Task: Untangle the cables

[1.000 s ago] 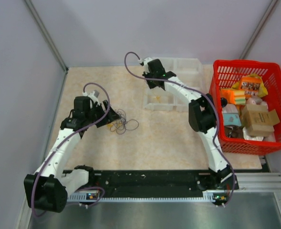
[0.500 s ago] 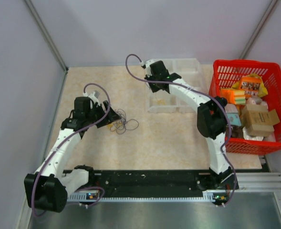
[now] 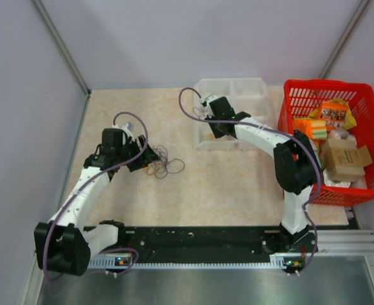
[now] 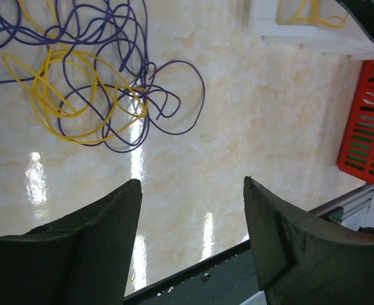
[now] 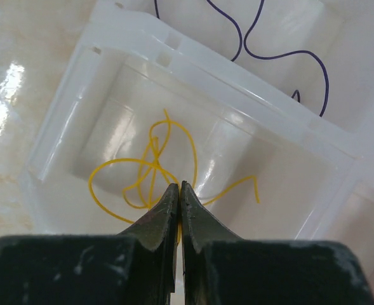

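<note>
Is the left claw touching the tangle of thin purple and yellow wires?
Apart. The left wrist view shows bare tabletop between the open left gripper and the tangle of thin purple and yellow wires.

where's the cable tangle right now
In the top view the cable tangle lies left of centre, just beyond the left gripper and left of the clear tray.

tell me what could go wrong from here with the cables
1. The right hand is shut right over the yellow cable lying in the clear tray. Whether a strand is pinched is unclear, so pulling away might drag it back out.
2. The open left hand faces the tangle, where yellow and purple loops interlace. A grab may catch several strands and tighten it.
</note>
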